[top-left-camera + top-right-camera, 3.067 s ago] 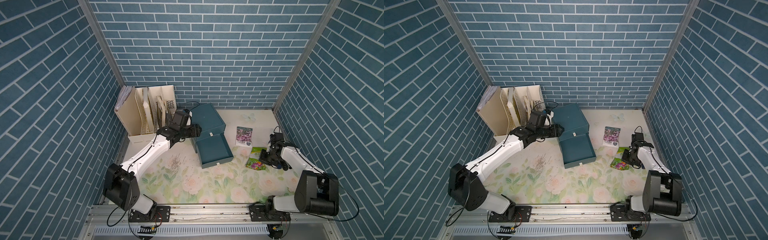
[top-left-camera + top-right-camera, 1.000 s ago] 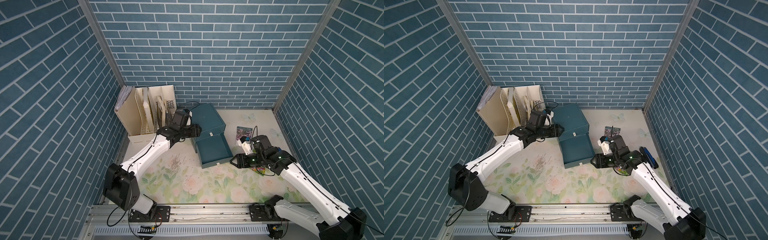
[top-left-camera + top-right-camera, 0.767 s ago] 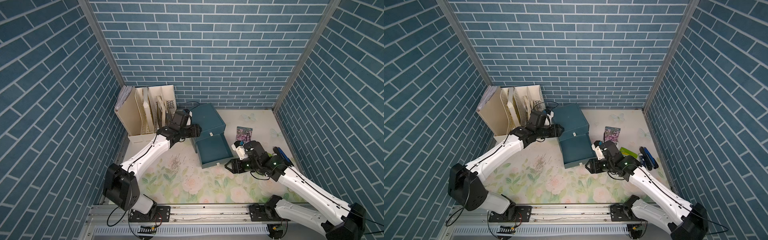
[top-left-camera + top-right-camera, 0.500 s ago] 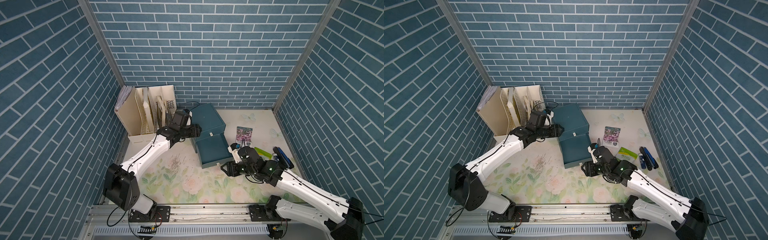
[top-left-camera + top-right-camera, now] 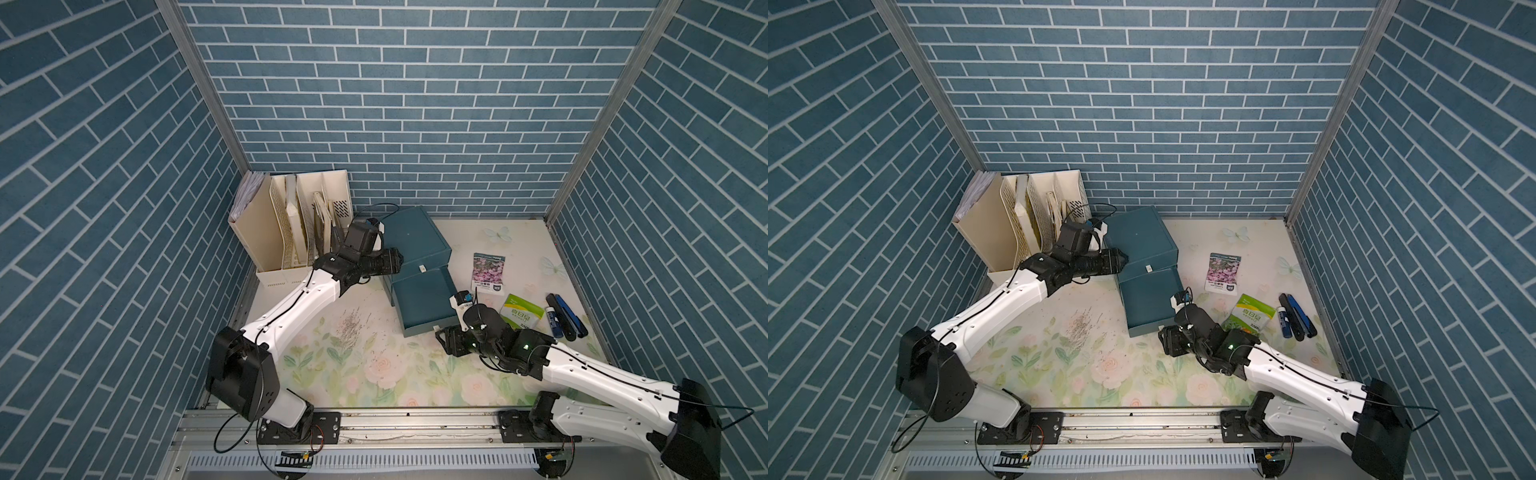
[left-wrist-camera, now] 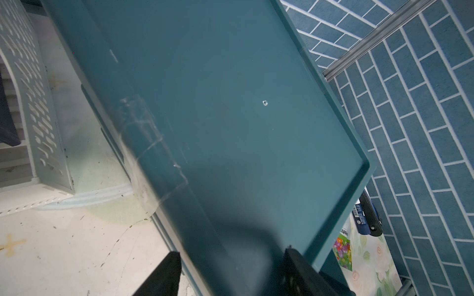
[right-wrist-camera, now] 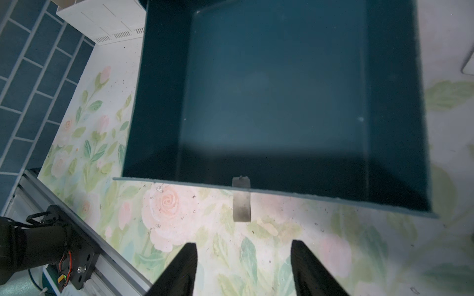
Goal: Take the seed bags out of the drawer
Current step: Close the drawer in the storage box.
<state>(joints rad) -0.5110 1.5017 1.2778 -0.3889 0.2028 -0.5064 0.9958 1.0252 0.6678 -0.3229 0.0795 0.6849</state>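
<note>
Seed bag (image 5: 488, 272) purple-pink w/ flower photo; green-white bag (image 5: 523, 312) flat.

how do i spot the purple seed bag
Find the teal drawer cabinet by the back wall. Beside its open drawer, flat on the floral mat, lies the purple seed bag. It shows purple-pink flowers, unlike the green-white seed bag next to the dark blue pens.

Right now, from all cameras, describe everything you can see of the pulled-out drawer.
The drawer is a dark teal, plastic-looking tray with low walls. It is the lower one in the cabinet, pulled out level over the floral mat. Its inside is bare: no packets, no pens. A small grey pull tab hangs from the middle of its front wall. The right gripper hovers open just in front of that tab, not touching it.
</note>
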